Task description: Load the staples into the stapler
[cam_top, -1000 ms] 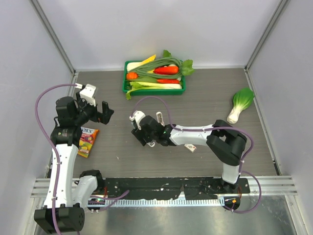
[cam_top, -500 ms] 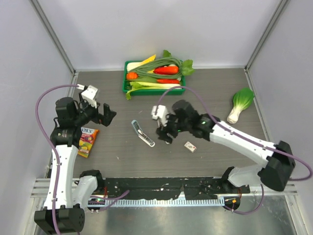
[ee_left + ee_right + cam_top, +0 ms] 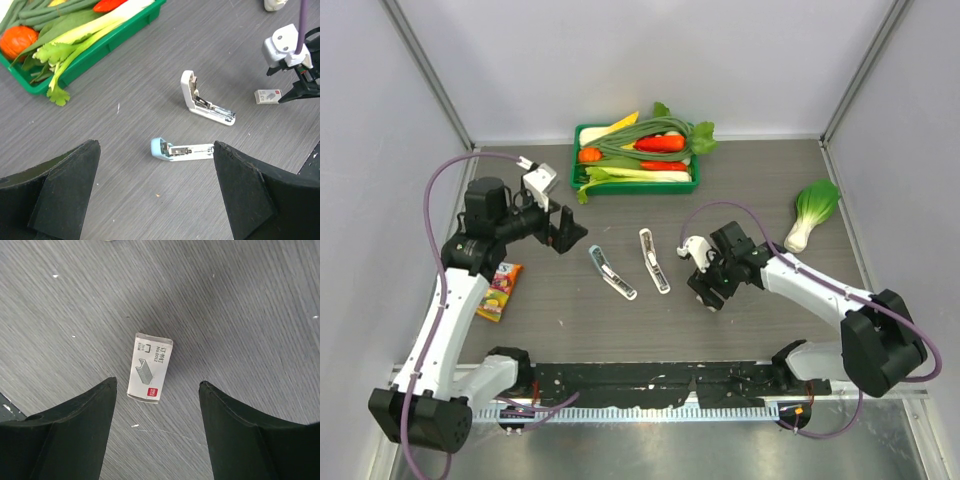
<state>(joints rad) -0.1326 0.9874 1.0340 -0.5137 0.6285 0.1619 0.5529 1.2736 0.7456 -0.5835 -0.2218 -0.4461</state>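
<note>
1. My right jaws point(image 3: 156, 383) stand partly open with nothing in them. They straddle the staples box point(image 3: 149, 367), with bare counter point(image 3: 740, 190) showing on either side of it.
2. The box lies flat, label up, between the two fingers and not touching them. From above it is hidden under the wrist.
3. That is the big change. A second ago this arm was stretched left across the staplers, and half a second ago it hung over the white one. It has now swung back to the right, above the box.
4. My left jaws point(image 3: 156, 146) are as wide as they go and empty, hanging above the counter and looking down on both staplers.
5. The left arm has also come in from the left edge and now reaches further toward the middle.
6. The white stapler point(image 3: 210, 106) is uncovered now, hinged open with its top arm raised. The light-blue stapler point(image 3: 180, 150) lies just beside it, where it was half a second ago.
7. Further out, the green tray point(image 3: 660, 187) of vegetables, the bok choy point(image 3: 815, 205) and the candy bag point(image 3: 500, 290) have not moved.
</note>
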